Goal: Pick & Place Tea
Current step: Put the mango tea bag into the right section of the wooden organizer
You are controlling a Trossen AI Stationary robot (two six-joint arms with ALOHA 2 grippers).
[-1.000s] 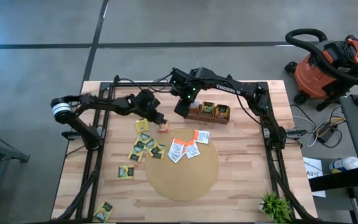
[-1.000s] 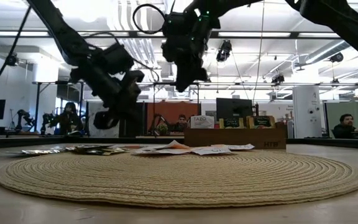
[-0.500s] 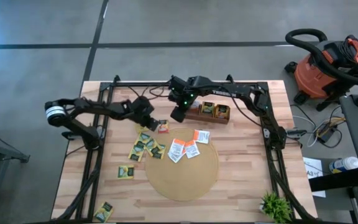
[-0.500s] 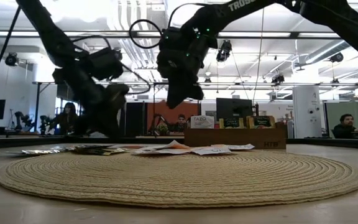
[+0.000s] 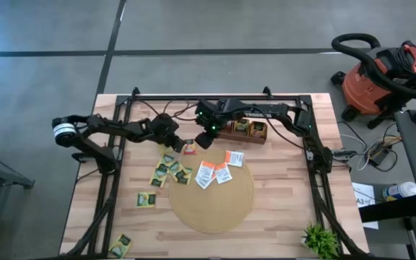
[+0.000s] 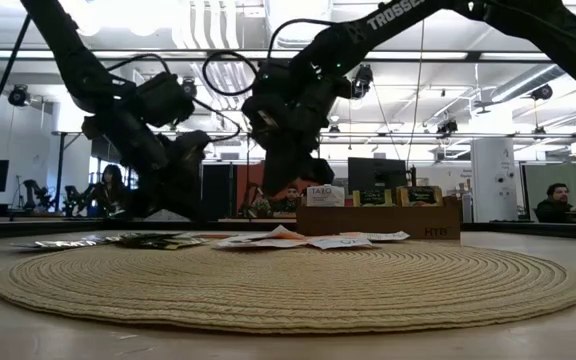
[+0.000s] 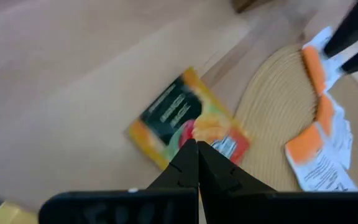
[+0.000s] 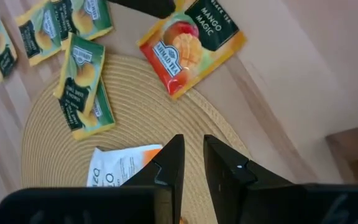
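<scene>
Two dark arms meet over the far half of the table point(image 5: 280, 217), just beyond the far edge of the round woven mat point(image 5: 211, 209). Beside the right arm, away from the left one, stands the wooden compartment box point(image 5: 244, 132), already holding a few sachets. The right gripper point(image 5: 202, 141) hangs low over the mat's far edge with its fingers a narrow slot apart and nothing between them; under its fingertips lies an orange-and-white sachet point(image 8: 120, 167), and ahead of them the mango sachet point(image 8: 191, 43). The left gripper point(image 5: 177, 142) has its fingers pressed together, empty, tip hovering right over that same mango sachet point(image 7: 188, 127), which rests almost wholly on bare wood, at the mat's rim.

The step in hand looks like the approach to a pick, with no tea lifted yet. Next, the right gripper would likely need to widen, drop onto one flat sachet and pinch an edge. The left gripper's crowding of the same packet risks a clash.
</scene>
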